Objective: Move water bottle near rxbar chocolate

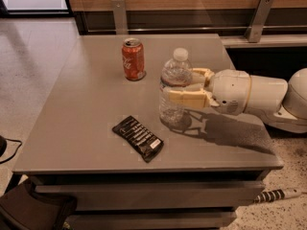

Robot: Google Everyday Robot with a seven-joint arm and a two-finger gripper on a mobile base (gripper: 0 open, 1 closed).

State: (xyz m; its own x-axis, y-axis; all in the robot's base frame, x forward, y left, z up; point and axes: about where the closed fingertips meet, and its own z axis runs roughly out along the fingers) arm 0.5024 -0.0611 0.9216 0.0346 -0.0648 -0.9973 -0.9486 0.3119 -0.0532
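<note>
Pincer [178,87] pinching the water bottle [172,70] mid-body; rxbar chocolate [138,138] lies at its seven o'clock on the worktop [81,109].

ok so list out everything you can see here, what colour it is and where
clear ribbed plastic water bottle: 1, clear with a white cap, upright right of the table's centre, between the gripper's fingers
flat black snack-bar wrapper: 1, black with white lettering, lying near the table's front edge, front-left of the bottle and apart from it
orange soda can: 1, orange-red, upright at the back of the table, left of the bottle
grey table: 1, grey, centre of view
metal brackets: 2, grey, on the wooden wall behind the table
robot arm: 1, white, reaching in from the right
gripper: 1, cream fingers, closed on the bottle's middle
</note>
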